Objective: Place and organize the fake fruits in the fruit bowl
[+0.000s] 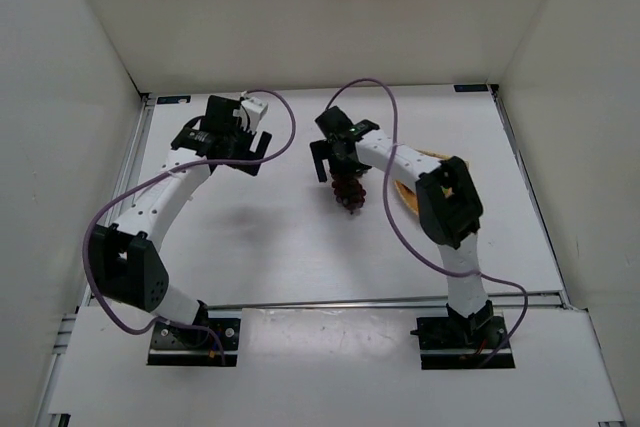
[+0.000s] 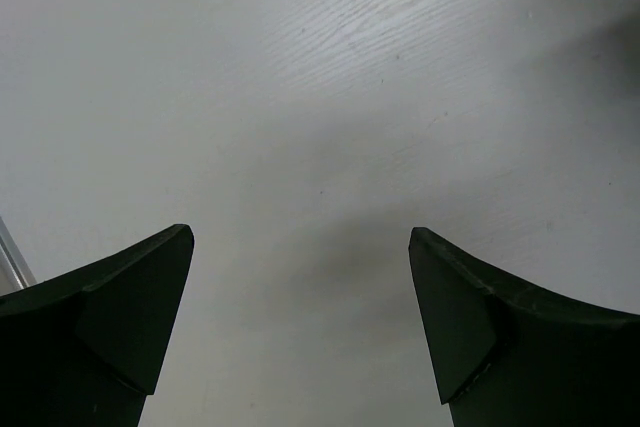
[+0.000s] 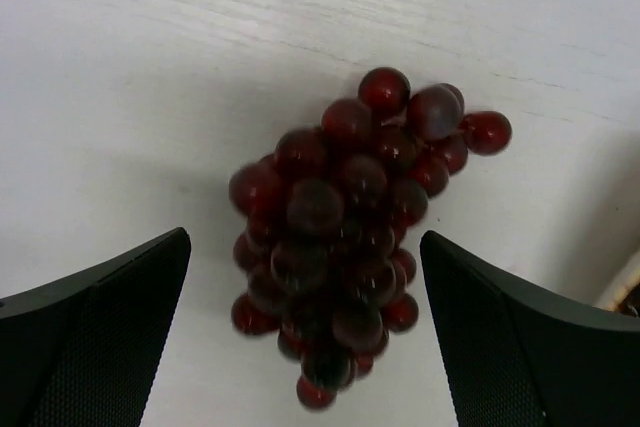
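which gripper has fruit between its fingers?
The right gripper: the dark red grape bunch lies on the table between its open jaws. The left gripper, also open, has only table surface between its jaws.

fruit bowl (image 1: 403, 191) — mostly hidden, behind right arm (image 1: 450, 209)

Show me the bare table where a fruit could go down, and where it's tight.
Widest bare patch: table between left arm and right arm, nearer than the grape bunch. Also bare under the open left gripper, and between the fruit bowl and the table's right edge. Crowded: right gripper straddles the bunch, bowl close beside.
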Robot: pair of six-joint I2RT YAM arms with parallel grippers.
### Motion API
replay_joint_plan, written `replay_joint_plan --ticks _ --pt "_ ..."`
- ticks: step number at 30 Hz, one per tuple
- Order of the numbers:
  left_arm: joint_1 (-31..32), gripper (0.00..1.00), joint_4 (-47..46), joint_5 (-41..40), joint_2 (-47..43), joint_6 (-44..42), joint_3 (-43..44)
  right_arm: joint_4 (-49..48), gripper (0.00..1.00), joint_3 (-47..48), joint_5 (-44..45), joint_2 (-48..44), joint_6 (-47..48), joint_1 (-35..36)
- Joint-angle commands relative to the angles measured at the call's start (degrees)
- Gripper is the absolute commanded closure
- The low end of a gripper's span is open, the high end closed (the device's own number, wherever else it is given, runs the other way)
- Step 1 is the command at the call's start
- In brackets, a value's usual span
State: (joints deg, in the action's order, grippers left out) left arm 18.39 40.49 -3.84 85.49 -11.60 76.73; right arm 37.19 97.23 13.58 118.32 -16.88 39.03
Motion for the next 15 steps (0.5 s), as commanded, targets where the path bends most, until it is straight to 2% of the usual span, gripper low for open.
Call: replay_joint_plan --ticks 1,3,6,7,9,10,13,15 --pt "-1.2 0.00 0.9 0.2 -4.2 1.4 -0.5 9.6 0.00 8.6 5.0 7.5 -0.9 1.3" --pt "-1.3 0.00 0.9 0.2 -4.2 1.4 -1.2 11.4 0.02 9.6 5.7 8.4 -2.3 1.3" --pt "-1.3 0.00 2.3 3.1 -4.2 1.4 -1.2 10.9 0.12 7.7 6.8 7.8 -4.5 1.3" --pt "-1.3 0.00 2.8 4.1 -4.2 1.4 -1.2 10.9 0.20 7.0 7.4 7.0 -4.5 1.3" --pt "-1.3 0.00 4.2 4.8 -3.7 1.4 -1.2 10.9 0.29 6.4 7.4 7.0 -4.5 1.3" --pt "-1.3 0.00 4.9 4.8 -3.7 1.4 -1.2 10.9 0.42 6.4 7.4 7.0 -4.5 1.3" --pt "-1.3 0.00 5.6 4.8 -3.7 1.4 -2.5 12.0 0.73 5.3 6.9 4.7 -4.5 1.3" --pt "-1.3 0.00 6.1 4.8 -3.7 1.4 -2.5 11.2 0.75 4.0 7.4 1.6 -5.3 1.3"
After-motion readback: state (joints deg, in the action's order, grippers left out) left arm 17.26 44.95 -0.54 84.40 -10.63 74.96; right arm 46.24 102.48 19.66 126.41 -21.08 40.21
